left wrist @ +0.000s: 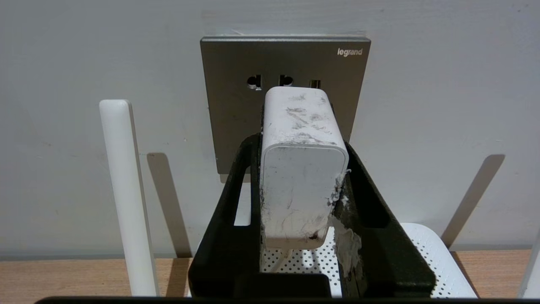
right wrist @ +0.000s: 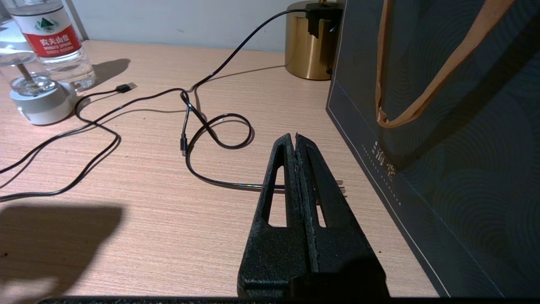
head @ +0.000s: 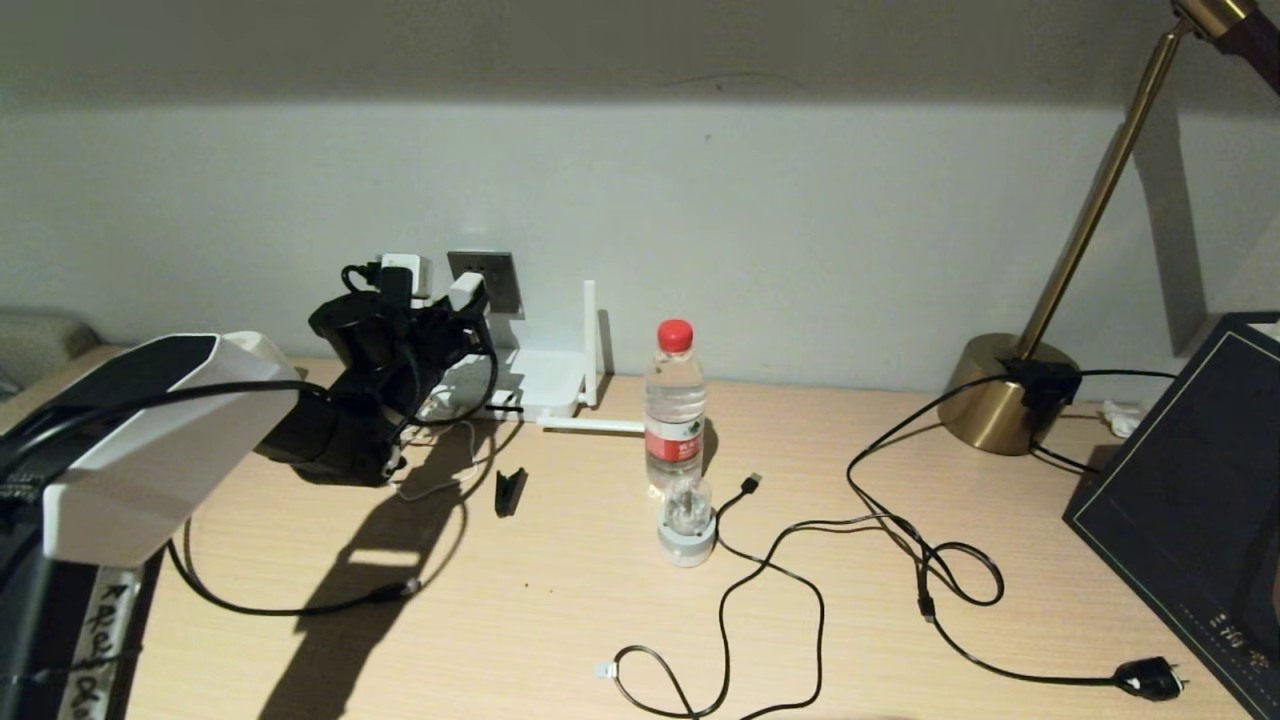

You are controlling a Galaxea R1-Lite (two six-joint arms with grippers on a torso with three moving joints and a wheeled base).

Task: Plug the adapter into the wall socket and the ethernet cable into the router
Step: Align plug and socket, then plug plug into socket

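The left gripper (left wrist: 301, 177) clamps the adapter (left wrist: 300, 169) just before the wall socket (left wrist: 236, 105); plugging is in hand; next, push the pins straight in; the right gripper (right wrist: 295, 141), fingers together, idles above the worktop (right wrist: 126, 190).

The adapter (left wrist: 301, 169) is white with grey scuffs; the wall socket (left wrist: 236, 105) is dark grey. The router (left wrist: 426, 257) is white, dotted with small holes. The tabletop (head: 560, 620) is pale wood grain. The bottle (head: 675, 405) has a red cap.
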